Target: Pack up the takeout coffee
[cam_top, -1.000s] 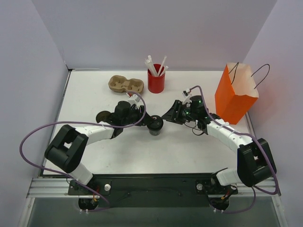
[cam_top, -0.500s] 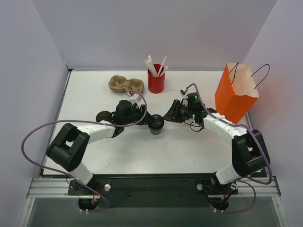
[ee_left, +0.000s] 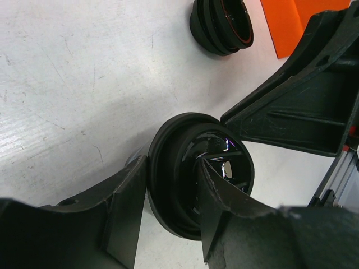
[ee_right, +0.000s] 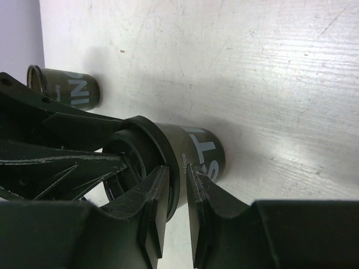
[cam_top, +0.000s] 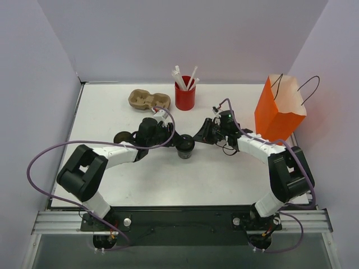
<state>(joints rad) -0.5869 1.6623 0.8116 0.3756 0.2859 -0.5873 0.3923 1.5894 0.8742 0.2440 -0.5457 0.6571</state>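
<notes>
One dark takeout coffee cup (cam_top: 185, 147) stands mid-table between my two grippers. My left gripper (cam_top: 175, 141) holds its black lid. In the left wrist view, one finger is behind the lid's rim and one on its top, so the gripper (ee_left: 171, 168) is shut on it. My right gripper (cam_top: 196, 139) comes in from the right. In the right wrist view it (ee_right: 176, 171) straddles the rim of the lid (ee_right: 224, 151), jaws narrow, one finger at the top and one on the outer wall. A second cup (cam_top: 121, 137) (ee_right: 70, 89) sits left, beside my left arm.
The orange paper bag (cam_top: 275, 115) stands open at the right edge, behind my right arm. A red cup of white straws (cam_top: 185, 96) and a tan two-hole carrier (cam_top: 148, 101) are at the back. Purple walls close in the table.
My right gripper has moved left to the cup and narrowed its jaws over the rim. The left gripper and the cup have stayed put.
</notes>
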